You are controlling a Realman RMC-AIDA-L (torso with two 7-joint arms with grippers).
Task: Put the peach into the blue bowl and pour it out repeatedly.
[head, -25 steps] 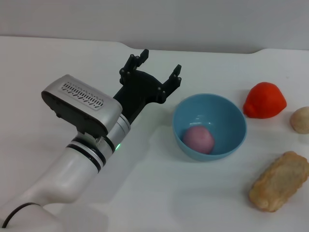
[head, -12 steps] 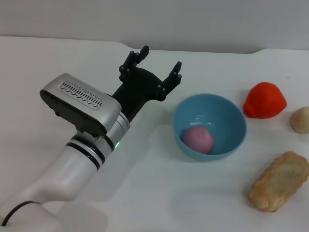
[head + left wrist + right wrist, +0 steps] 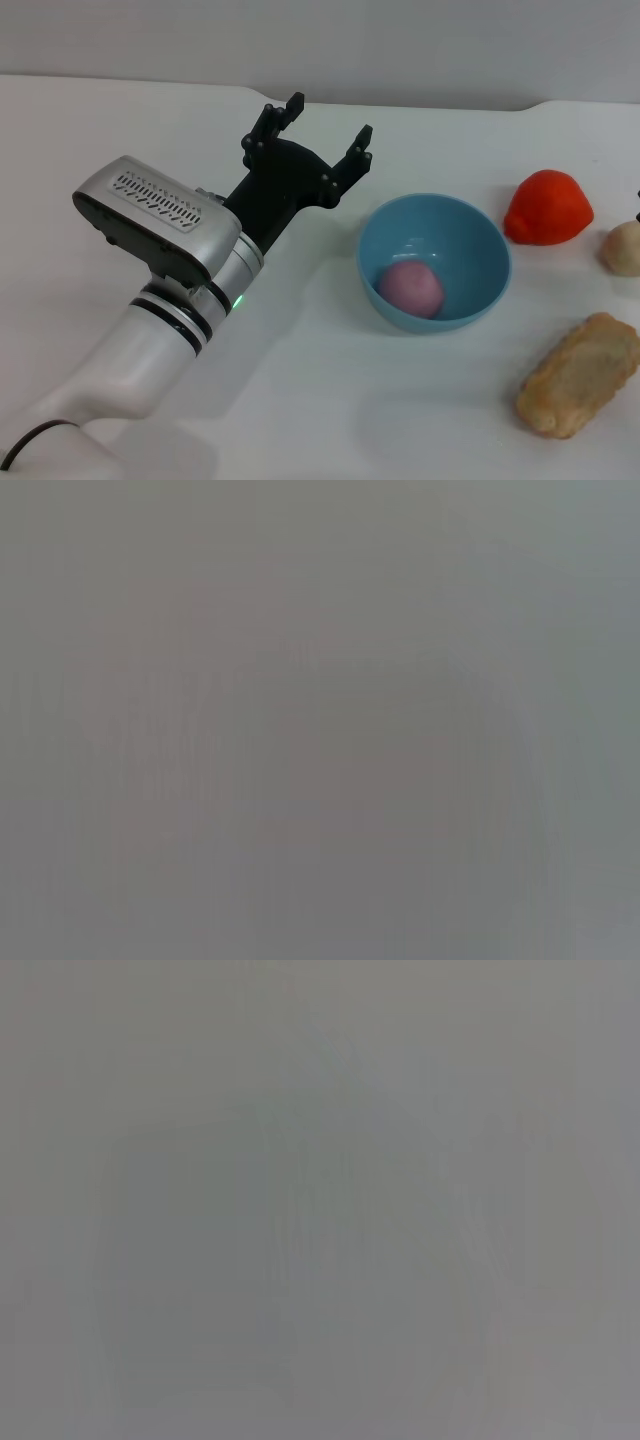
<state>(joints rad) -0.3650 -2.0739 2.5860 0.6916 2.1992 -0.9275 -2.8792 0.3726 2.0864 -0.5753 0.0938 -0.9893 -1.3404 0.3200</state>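
Observation:
The pink peach [image 3: 410, 288] lies inside the light blue bowl [image 3: 478, 235], which stands upright on the white table right of centre. My left gripper [image 3: 326, 122] is open and empty, held above the table just left of and behind the bowl, apart from it. At the right edge of the head view a small dark tip [image 3: 637, 203] pokes in; my right gripper itself is out of view. Both wrist views show only flat grey.
A red-orange pear-shaped fruit [image 3: 547, 207] lies right of the bowl. A pale beige round lump [image 3: 622, 248] sits at the right edge. A tan bread-like piece [image 3: 580, 374] lies at the front right. The table's back edge [image 3: 420, 103] runs behind my left gripper.
My left arm has risen slightly. A dark tip has appeared at the right edge. The peach and bowl have not moved.

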